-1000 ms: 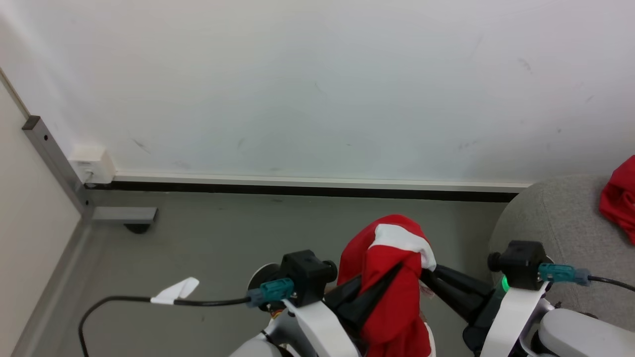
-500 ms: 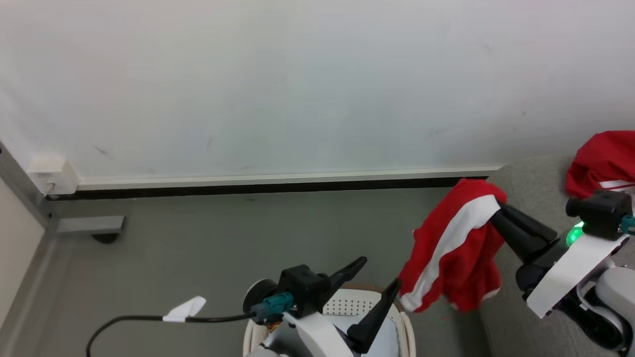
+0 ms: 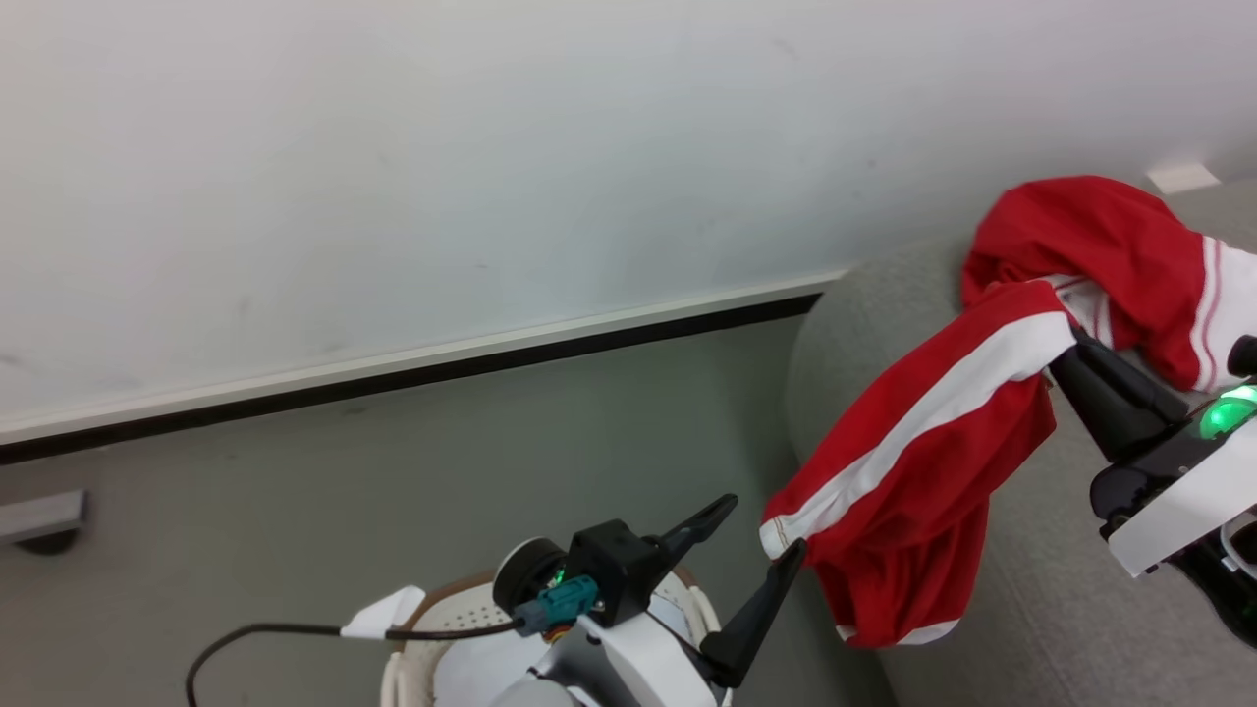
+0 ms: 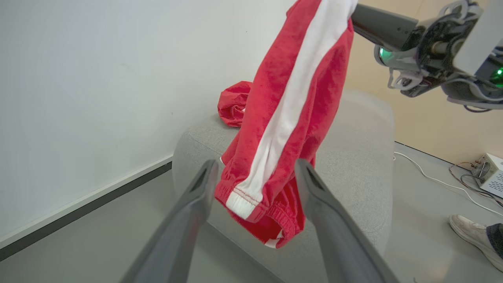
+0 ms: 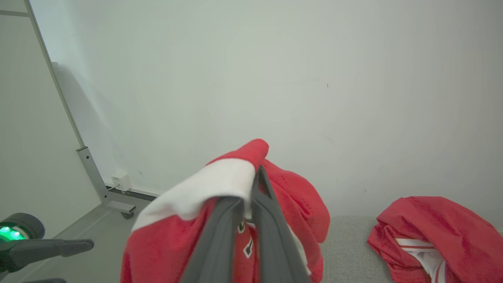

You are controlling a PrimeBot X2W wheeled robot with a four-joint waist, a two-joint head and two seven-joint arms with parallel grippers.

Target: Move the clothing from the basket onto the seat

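Red white-striped clothing (image 3: pixel 913 481), grey seat (image 3: pixel 1031 628)

One red garment (image 3: pixel 913 471) hangs in the air, pinched at its top end between the closed fingers of the right gripper (image 3: pixel 1065 346). A broad white stripe runs down its length to an elastic hem. It droops just off the rounded end edge of the seat (image 3: pixel 1031 609), a grey woven sofa; whether it brushes the fabric cannot be told. The second garment (image 3: pixel 1100 236), red with thin white stripes, lies crumpled on the seat's top near its back edge, by the wall. The basket (image 3: pixel 457 617), cream and perforated with a brown rim, stands on the floor near the seat's end, partly hidden.
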